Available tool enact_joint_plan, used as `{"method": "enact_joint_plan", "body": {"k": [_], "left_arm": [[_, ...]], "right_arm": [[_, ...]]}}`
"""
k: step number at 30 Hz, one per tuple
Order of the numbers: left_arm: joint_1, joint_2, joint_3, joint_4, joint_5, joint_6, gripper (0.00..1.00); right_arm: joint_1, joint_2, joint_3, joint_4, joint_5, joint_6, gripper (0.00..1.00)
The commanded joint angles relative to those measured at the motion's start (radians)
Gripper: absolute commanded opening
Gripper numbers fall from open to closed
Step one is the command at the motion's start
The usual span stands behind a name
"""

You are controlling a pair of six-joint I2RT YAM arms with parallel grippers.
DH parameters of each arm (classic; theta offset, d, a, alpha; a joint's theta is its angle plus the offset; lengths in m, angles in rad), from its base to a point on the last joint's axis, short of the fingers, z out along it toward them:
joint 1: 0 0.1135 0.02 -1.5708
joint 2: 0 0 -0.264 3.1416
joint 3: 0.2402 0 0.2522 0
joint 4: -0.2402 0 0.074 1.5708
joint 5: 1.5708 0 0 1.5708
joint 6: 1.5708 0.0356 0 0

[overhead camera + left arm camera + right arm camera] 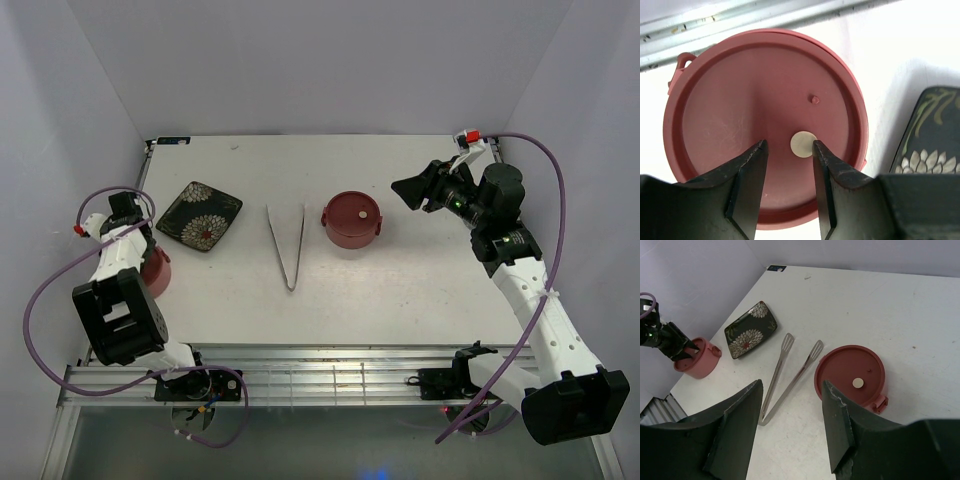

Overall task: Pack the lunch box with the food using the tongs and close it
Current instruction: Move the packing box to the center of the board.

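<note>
Lunch box split into two dusty-red tiers, well apart, both lidded. First tier (352, 220) sits at bench (420, 290) centre, slightly toward the right edge, with a flat lid (847, 371) on it. Second tier (765, 125) sits at the left edge of the bench, toward the near-left corner. Its lid carries a white dot (803, 144) and a small nub (814, 99).

Tongs (288, 245) lie flat mid-bench between plate (200, 216) and first tier, touching neither. Joined end points to the near edge, flat tips to the far edge, arms spread in a V.

Plate is dark, square and floral, toward the left edge, and its corner is just beside the second tier.

Left tool (789, 146) hangs directly over the second tier's lid, fingers apart with nothing between them. Cannot tell if the tips touch the lid.

Right tool (791, 390) is raised over the far-right part of the bench, fingers apart, holding nothing.
</note>
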Motion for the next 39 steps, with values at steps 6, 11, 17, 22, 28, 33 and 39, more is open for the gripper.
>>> {"method": "enact_joint_plan", "body": {"k": [6, 11, 17, 22, 28, 33, 39], "left_arm": [[0.015, 0.117, -0.080, 0.012, 0.022, -0.038, 0.52], [0.015, 0.103, -0.029, -0.020, 0.022, -0.001, 0.52], [-0.033, 0.022, -0.064, -0.047, 0.024, -0.038, 0.52], [-0.108, 0.014, -0.098, -0.086, -0.037, -0.068, 0.52], [-0.148, -0.024, -0.098, -0.136, -0.061, -0.098, 0.51], [-0.252, -0.082, -0.106, -0.204, -0.107, -0.177, 0.51], [-0.320, -0.107, -0.143, -0.233, -0.088, -0.228, 0.51]], "right_arm": [[-0.005, -0.026, 0.011, 0.022, -0.004, -0.010, 0.57], [-0.005, -0.048, 0.017, 0.022, -0.003, -0.011, 0.57], [-0.005, -0.051, 0.028, 0.022, -0.011, -0.004, 0.57], [-0.005, -0.054, 0.028, 0.022, -0.012, -0.002, 0.57], [-0.005, -0.063, 0.028, 0.022, -0.014, -0.004, 0.57], [-0.005, -0.063, 0.026, 0.022, -0.020, -0.007, 0.57], [-0.005, -0.060, 0.020, 0.022, -0.024, -0.005, 0.57]]}}
